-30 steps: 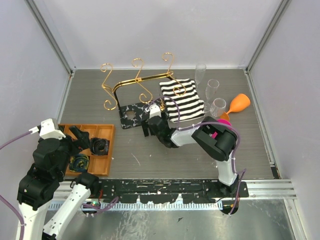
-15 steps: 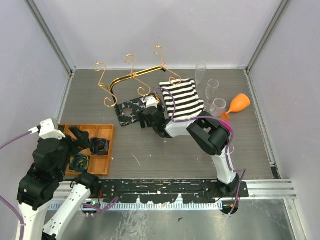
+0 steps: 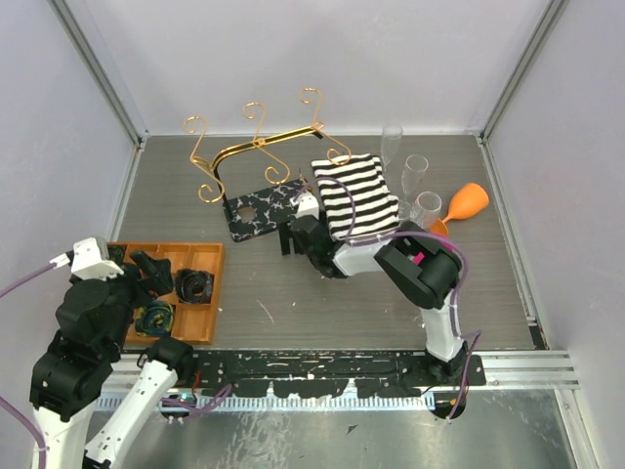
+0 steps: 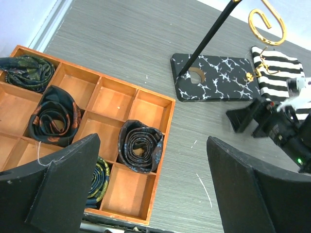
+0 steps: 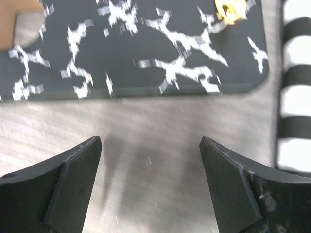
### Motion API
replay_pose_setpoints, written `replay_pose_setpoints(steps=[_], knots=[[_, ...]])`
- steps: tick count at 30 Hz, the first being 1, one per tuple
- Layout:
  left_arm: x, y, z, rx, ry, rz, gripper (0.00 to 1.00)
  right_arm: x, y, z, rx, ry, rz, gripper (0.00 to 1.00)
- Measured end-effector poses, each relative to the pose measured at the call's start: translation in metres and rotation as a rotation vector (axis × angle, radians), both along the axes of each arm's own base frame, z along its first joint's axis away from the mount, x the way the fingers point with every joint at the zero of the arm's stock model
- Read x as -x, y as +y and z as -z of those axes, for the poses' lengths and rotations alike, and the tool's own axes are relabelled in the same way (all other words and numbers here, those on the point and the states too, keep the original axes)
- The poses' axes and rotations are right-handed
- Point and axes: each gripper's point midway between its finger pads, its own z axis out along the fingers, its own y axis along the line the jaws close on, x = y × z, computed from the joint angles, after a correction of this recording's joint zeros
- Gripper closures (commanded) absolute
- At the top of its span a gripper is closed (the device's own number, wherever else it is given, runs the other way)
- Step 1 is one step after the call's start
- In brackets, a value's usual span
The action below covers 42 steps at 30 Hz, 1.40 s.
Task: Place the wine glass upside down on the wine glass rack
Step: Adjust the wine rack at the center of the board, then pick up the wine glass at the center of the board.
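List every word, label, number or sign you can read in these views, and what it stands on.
None: no view shows readable text.
The wine glass rack has only white marbling on its base, the cloth only stripes, and the rolled ties only woven patterns.

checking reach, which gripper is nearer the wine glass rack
Right. The right gripper sits at the near edge of the wine glass rack; the left gripper hangs over the orange tray, far off.
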Motion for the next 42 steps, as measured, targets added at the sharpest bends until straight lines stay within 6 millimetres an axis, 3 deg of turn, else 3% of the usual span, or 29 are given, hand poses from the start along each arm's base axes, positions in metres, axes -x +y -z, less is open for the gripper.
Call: replay_pose_setpoints(steps=[4, 8, 11, 15, 17, 23, 26, 32, 37, 42], knots=[[0.003, 0.002, -0.008, -0.003, -0.049, 0.009, 0.02, 0.043, -0.024, 0.001, 0.036, 0.028, -0.035, 0.11], [0.007, 0.004, -0.015, -0.019, -0.085, 0.019, 0.02, 0.092, -0.033, -0.008, 0.068, 0.04, -0.107, 0.1], [0.01, 0.003, -0.019, -0.031, -0.084, 0.042, 0.02, 0.125, -0.033, -0.033, 0.05, 0.037, -0.169, 0.09], [0.012, -0.005, -0.028, -0.041, -0.094, 0.1, 0.02, 0.148, -0.048, -0.079, -0.047, 0.028, -0.176, 0.05], [0.014, -0.011, -0.029, -0.053, -0.1, 0.149, 0.02, 0.156, -0.061, -0.099, -0.095, 0.021, -0.163, 0.0], [0.019, -0.025, -0.036, -0.051, -0.149, 0.25, 0.02, 0.176, -0.1, -0.144, -0.184, -0.001, -0.127, 0.0], [0.017, -0.044, -0.037, -0.033, -0.141, 0.344, 0.02, 0.183, -0.116, -0.161, -0.174, -0.004, -0.112, 0.0], [0.003, -0.088, -0.034, 0.11, -0.158, 0.5, 0.02, 0.182, -0.146, -0.218, -0.181, -0.073, -0.038, 0.0], [-0.008, -0.103, -0.032, 0.233, -0.16, 0.525, 0.02, 0.185, -0.175, -0.275, -0.273, -0.199, 0.009, 0.0], [-0.006, -0.116, -0.039, 0.3, -0.173, 0.587, 0.02, 0.185, -0.194, -0.312, -0.316, -0.279, 0.049, 0.0]])
